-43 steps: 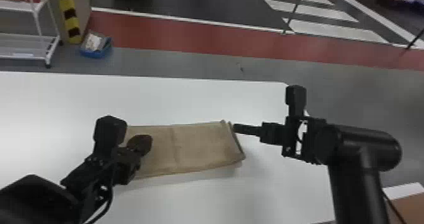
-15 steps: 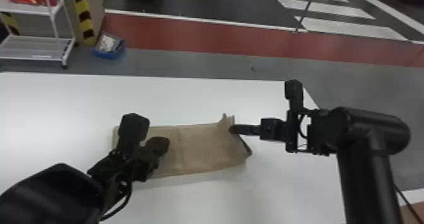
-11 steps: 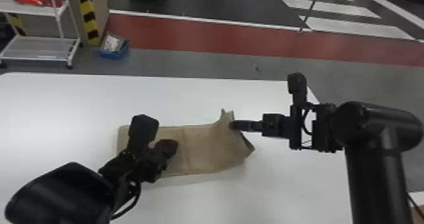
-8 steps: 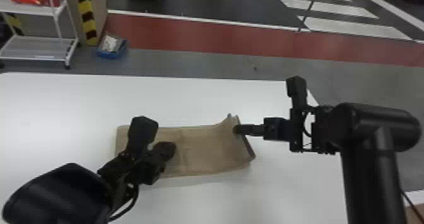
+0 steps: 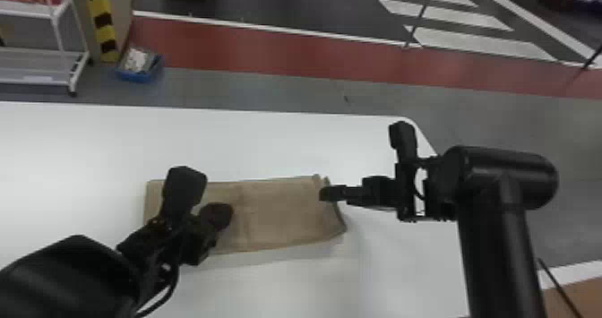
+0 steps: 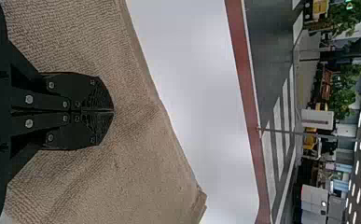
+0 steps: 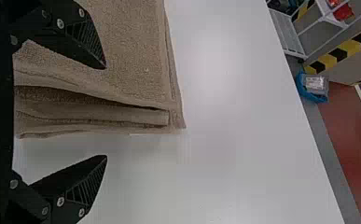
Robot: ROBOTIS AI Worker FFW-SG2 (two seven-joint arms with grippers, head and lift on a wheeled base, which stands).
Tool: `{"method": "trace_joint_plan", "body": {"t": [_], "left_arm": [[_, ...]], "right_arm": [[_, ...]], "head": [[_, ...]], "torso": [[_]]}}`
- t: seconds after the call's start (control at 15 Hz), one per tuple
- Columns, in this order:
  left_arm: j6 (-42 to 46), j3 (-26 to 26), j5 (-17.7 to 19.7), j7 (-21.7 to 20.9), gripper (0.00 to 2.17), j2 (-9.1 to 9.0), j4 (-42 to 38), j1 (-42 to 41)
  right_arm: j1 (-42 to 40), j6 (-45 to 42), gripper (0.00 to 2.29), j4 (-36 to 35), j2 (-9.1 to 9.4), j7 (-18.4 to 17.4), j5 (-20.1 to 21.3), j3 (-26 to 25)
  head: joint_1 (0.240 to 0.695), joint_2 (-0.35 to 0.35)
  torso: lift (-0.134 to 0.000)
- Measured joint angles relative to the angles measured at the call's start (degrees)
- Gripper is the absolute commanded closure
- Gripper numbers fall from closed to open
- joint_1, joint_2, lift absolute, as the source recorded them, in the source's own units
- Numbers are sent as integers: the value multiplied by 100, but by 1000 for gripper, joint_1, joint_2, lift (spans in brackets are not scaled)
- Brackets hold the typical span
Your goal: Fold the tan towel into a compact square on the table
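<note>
The tan towel (image 5: pixel 282 218) lies folded into a long strip across the table. On its left half, the left gripper (image 5: pixel 219 214) points down at the cloth; in the left wrist view that gripper (image 6: pixel 114 112) is shut, its fingertips together against the towel (image 6: pixel 141 158). At the strip's right end is the right gripper (image 5: pixel 326 193). The right wrist view shows this gripper (image 7: pixel 106 112) open, its fingers apart around the layered end of the towel (image 7: pixel 131 56), one finger over the cloth and the other beyond its edge.
The white table (image 5: pixel 268 142) extends behind and in front of the strip, with its far right corner beyond the right gripper. On the floor past the far edge are a blue bin (image 5: pixel 139 73) and a white shelf rack (image 5: pixel 38 55).
The towel's right end, bent upward beside the right gripper about a second ago, now lies flatter. The left gripper remains over the left half. The head view itself has shifted a little.
</note>
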State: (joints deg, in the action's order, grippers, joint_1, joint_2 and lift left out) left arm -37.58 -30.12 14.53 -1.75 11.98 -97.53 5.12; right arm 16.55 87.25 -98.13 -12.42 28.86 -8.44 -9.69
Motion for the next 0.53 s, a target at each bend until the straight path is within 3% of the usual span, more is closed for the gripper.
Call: {"method": "trace_joint_plan", "body": {"t": [0.53], "left_arm": [[-17, 6, 6, -9, 1949, 14, -7, -4]], "right_arm": [[274, -322, 178, 535, 98, -16, 200, 351]], "head": [[695, -262]], "torso": [[-123]]}}
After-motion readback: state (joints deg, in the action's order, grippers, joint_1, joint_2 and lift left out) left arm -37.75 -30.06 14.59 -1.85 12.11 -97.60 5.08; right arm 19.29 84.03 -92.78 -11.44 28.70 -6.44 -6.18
